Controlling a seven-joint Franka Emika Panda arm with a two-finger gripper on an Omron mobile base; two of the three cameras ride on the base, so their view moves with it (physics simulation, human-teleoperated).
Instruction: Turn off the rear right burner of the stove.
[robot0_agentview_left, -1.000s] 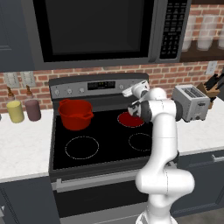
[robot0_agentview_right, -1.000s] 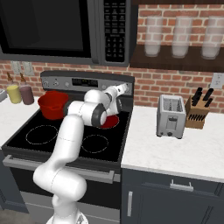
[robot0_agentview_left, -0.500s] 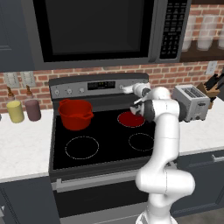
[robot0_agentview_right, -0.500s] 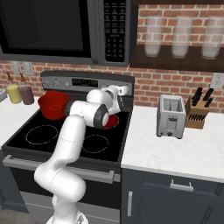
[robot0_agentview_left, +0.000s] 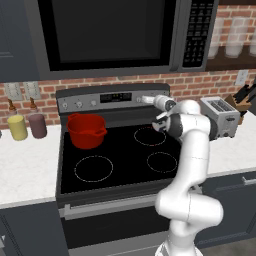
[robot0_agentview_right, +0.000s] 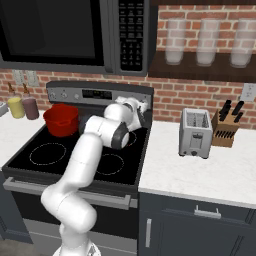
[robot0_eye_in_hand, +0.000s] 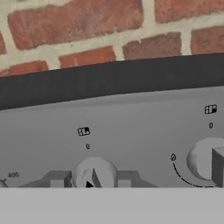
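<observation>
The stove (robot0_agentview_left: 112, 98) has a black glass top and a grey back panel. Its rear right burner (robot0_agentview_left: 150, 136) shows as a thin pale ring with no red glow. My gripper (robot0_agentview_left: 146, 99) reaches over that burner to the right end of the back panel, and it also appears beside the panel's right edge (robot0_agentview_right: 144, 106). In the hand view a small round knob (robot0_eye_in_hand: 94, 174) sits between the fingertips (robot0_eye_in_hand: 57, 179), and the gripper (robot0_eye_in_hand: 94, 180) is shut on it. A second knob (robot0_eye_in_hand: 204, 158) lies to its right. My arm hides most of the rear right burner in the right base view.
A red pot (robot0_agentview_left: 86, 130) stands on the rear left burner. A toaster (robot0_agentview_left: 220, 116) and a knife block (robot0_agentview_right: 226, 130) are on the right counter, two bottles (robot0_agentview_left: 17, 126) on the left counter. The microwave (robot0_agentview_left: 110, 35) hangs low over the stove.
The rear right burner has gone from a glowing red disc to a pale ring. My hand has stayed at the back panel with its grip on the knob.
</observation>
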